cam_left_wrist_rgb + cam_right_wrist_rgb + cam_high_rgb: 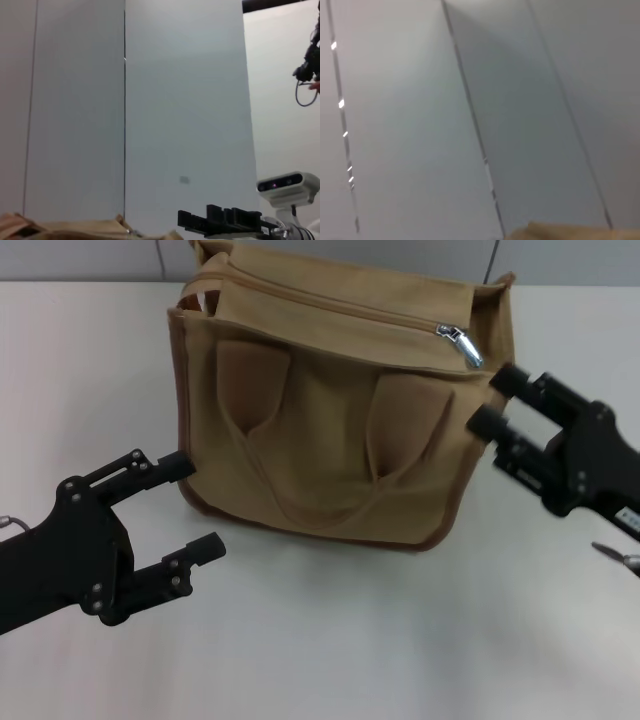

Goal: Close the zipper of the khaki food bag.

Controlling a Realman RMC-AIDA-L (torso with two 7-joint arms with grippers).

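Pale wall panels (180, 100), khaki food bag (65, 229) top edge, right claw (220, 220) beyond

A white table (330, 640) filled the foreground under soft, even light. Behind it stood a pale grey panelled wall (185, 110), its panels split by thin dark vertical seams (124, 100), with small bright glints along one seam (341, 103)

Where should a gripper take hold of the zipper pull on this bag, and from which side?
Probably by the silver pull tab, which sticks out at the right end of the zipper on the bag. The open right gripper is nearest, just right of it; the open left gripper sits low in front.
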